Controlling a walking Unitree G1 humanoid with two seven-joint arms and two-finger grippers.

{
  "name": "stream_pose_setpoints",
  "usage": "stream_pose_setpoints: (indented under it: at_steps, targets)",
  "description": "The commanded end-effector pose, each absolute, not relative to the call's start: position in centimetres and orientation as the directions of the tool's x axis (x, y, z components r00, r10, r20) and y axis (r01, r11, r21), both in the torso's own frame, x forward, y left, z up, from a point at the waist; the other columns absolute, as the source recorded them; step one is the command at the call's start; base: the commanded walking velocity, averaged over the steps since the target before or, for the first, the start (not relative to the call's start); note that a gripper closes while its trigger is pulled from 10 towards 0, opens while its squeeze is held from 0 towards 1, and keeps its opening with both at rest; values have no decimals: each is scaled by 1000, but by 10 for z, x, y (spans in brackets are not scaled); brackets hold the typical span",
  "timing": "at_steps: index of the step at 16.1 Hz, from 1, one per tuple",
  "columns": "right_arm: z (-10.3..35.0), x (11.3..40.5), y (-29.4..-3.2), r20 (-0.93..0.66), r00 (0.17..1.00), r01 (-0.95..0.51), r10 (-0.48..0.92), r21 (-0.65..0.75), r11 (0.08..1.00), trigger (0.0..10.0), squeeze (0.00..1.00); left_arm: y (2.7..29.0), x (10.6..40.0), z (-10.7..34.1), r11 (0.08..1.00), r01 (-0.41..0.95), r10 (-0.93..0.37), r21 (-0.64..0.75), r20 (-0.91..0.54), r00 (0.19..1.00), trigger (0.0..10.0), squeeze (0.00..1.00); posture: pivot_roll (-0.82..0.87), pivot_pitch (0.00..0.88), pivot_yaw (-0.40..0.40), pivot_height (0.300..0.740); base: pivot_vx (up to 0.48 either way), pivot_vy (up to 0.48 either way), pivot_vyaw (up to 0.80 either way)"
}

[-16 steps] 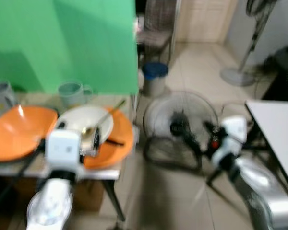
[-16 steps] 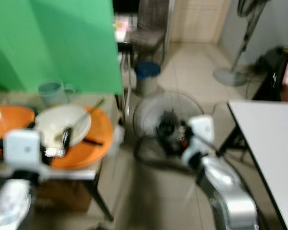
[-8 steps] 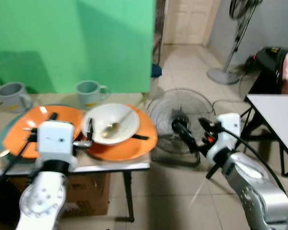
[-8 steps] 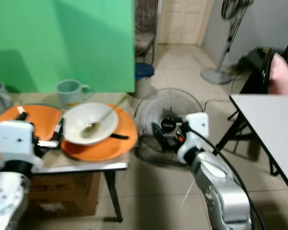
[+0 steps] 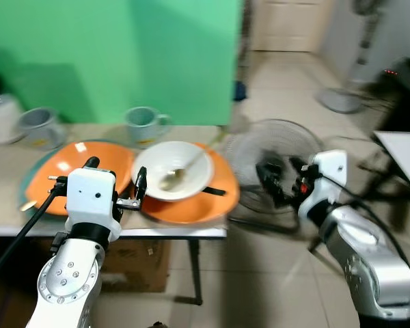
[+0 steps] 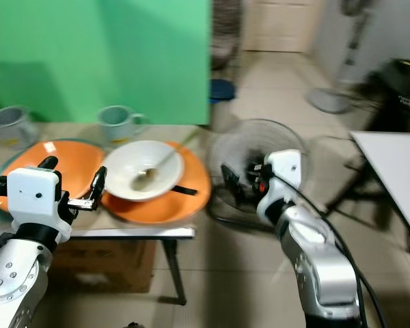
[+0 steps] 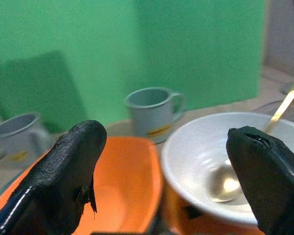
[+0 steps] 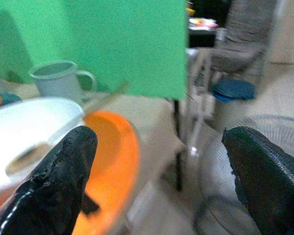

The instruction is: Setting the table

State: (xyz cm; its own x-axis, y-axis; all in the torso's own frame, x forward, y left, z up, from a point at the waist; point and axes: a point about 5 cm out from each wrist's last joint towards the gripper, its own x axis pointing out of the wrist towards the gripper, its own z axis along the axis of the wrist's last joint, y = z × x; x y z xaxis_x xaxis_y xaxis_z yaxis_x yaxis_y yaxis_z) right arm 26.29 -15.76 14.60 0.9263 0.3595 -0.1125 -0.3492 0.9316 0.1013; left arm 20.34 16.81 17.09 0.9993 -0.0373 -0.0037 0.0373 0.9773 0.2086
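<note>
A white bowl with a gold spoon in it sits on an orange plate at the right end of a low table. A second orange plate lies to its left. Two grey-green mugs stand behind them. My left gripper is open at the table's front edge, one finger beside the bowl's left rim; the left wrist view has part of the second plate and only the bowl's left side between its fingertips. My right gripper is open in the air right of the table, in front of a floor fan.
A floor fan stands on the tiles right of the table. A green screen backs the table. A white table is at the far right, and a cardboard box sits under the low table.
The camera has swung, so the table and dishes now sit more toward the middle of the picture. Both grippers stay open and keep about the same pose.
</note>
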Motion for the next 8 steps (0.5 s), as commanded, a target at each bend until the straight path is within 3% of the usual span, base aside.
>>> stream_pose_setpoints:
  at_steps: [1,6,8]
  targets:
    - [152,267,-156,-81,929,-351,361,120,929,10000,0,168,203,167,975,72,-66,210,-32,997,10000,0,-64,0,20,740,266,0,0]
    - [159,274,-161,-52,918,-388,394,95,917,10000,0,163,201,167,971,104,-97,217,-41,994,10000,0,-59,0,8,740,268,0,0]
    - [176,283,-163,10,876,-482,483,47,875,10000,0,161,199,170,970,126,-122,209,-36,992,10000,0,-52,0,4,740,0,0,0]
